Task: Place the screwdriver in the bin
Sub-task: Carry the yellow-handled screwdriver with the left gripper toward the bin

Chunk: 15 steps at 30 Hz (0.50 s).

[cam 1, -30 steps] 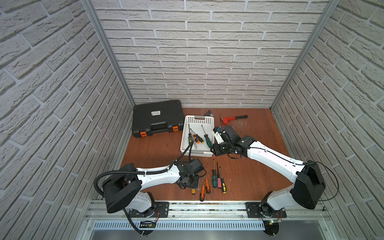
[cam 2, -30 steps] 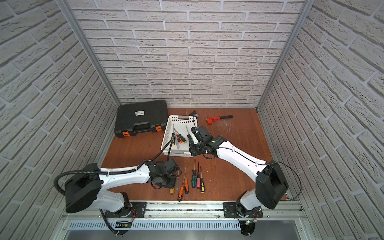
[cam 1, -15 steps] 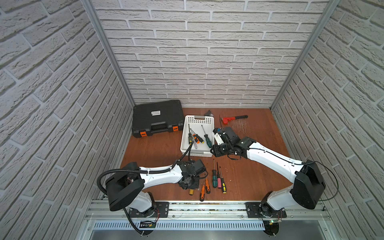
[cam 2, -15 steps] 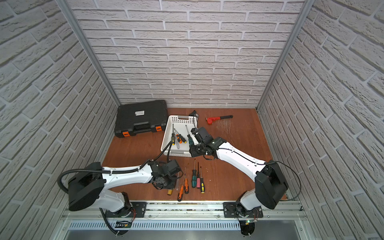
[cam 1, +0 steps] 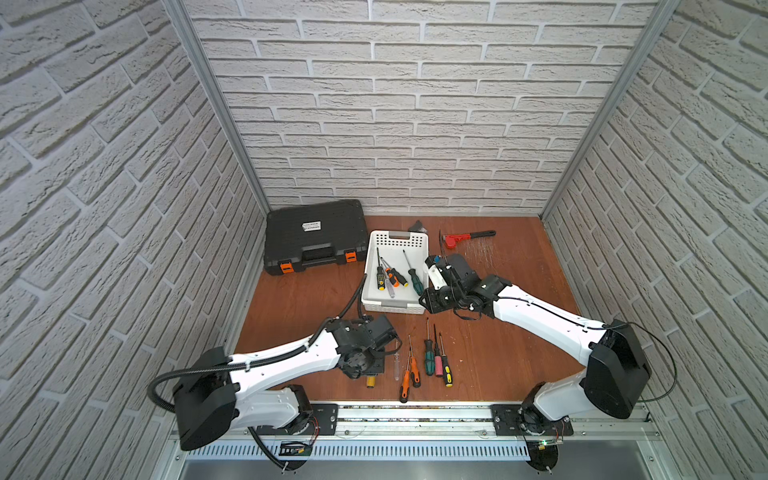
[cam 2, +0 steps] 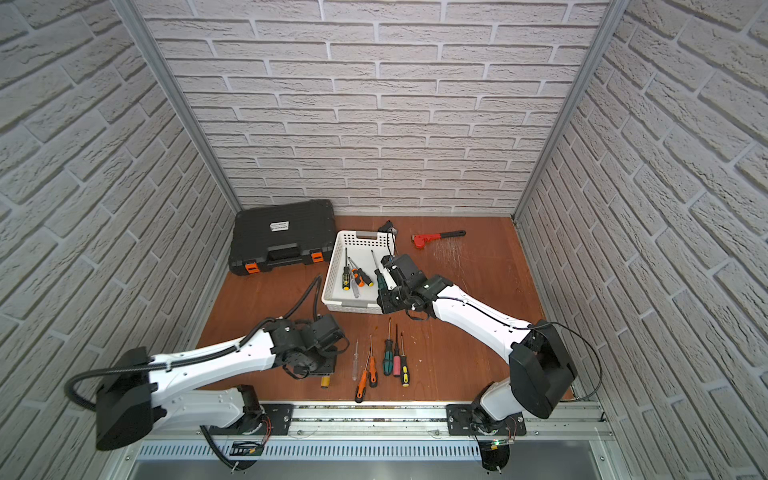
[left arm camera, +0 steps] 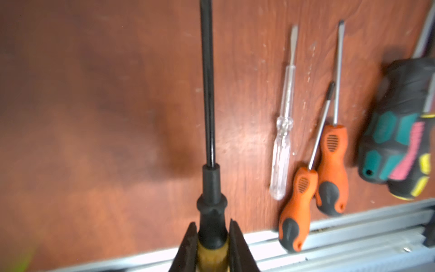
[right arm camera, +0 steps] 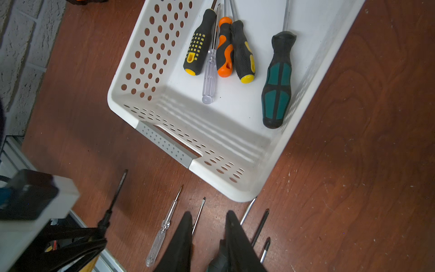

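My left gripper (left arm camera: 213,235) is shut on a screwdriver (left arm camera: 208,94) with a yellow handle, a black collar and a long black shaft. The grip is low at the table's front, and the yellow handle end (cam 1: 371,381) pokes out under the wrist. I cannot tell if the shaft touches the wood. The white bin (cam 1: 395,309) stands mid-table and holds several screwdrivers (cam 1: 392,276). My right gripper (right arm camera: 208,215) hovers just off the bin's near right corner (right arm camera: 235,193), jaws slightly open with only the table and loose screwdrivers in view between them.
Several loose screwdrivers (cam 1: 428,357) lie in a row beside the left gripper, among them a clear one (left arm camera: 282,146) and two orange ones (left arm camera: 332,164). A black tool case (cam 1: 313,237) sits back left, a red wrench (cam 1: 465,237) back right. A metal rail (cam 1: 415,415) edges the front.
My left jaws have closed on the yellow-handled screwdriver. The right arm has stayed where it was.
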### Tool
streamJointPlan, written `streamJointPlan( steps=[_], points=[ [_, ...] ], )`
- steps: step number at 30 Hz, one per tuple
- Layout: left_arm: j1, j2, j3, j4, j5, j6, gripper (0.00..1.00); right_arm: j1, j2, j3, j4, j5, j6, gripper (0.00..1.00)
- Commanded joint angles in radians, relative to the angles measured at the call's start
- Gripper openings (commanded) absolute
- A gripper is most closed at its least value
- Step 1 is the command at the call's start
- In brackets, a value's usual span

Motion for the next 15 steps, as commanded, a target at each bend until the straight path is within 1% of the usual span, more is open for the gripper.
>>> streamJointPlan(
  steps=[1,3,6,8,12,13,15],
  points=[
    [0.111,-0.1,0.106,-0.194,-0.009,0.072,0.05,-0.003,-0.021,-0.01,0.041,0.012,-0.002,0.27],
    [0.231,-0.099,0.189,-0.207,0.036,0.185,0.06,-0.003,-0.032,-0.025,0.071,0.028,0.008,0.26],
    [0.337,-0.027,0.334,-0.196,0.047,0.32,0.06,-0.005,-0.052,-0.04,0.12,0.03,0.033,0.26],
    [0.369,0.06,0.427,-0.164,0.06,0.395,0.06,-0.005,-0.049,-0.027,0.123,0.021,0.037,0.26],
    [0.398,0.311,0.648,-0.13,0.064,0.518,0.07,-0.006,-0.033,0.003,0.111,0.001,0.041,0.26],
    [0.403,0.366,0.701,-0.126,0.054,0.542,0.07,-0.006,-0.033,0.002,0.113,0.0,0.049,0.26],
    [0.409,0.491,0.811,-0.132,-0.003,0.579,0.07,-0.004,-0.042,-0.015,0.134,-0.017,0.066,0.26]
  ],
)
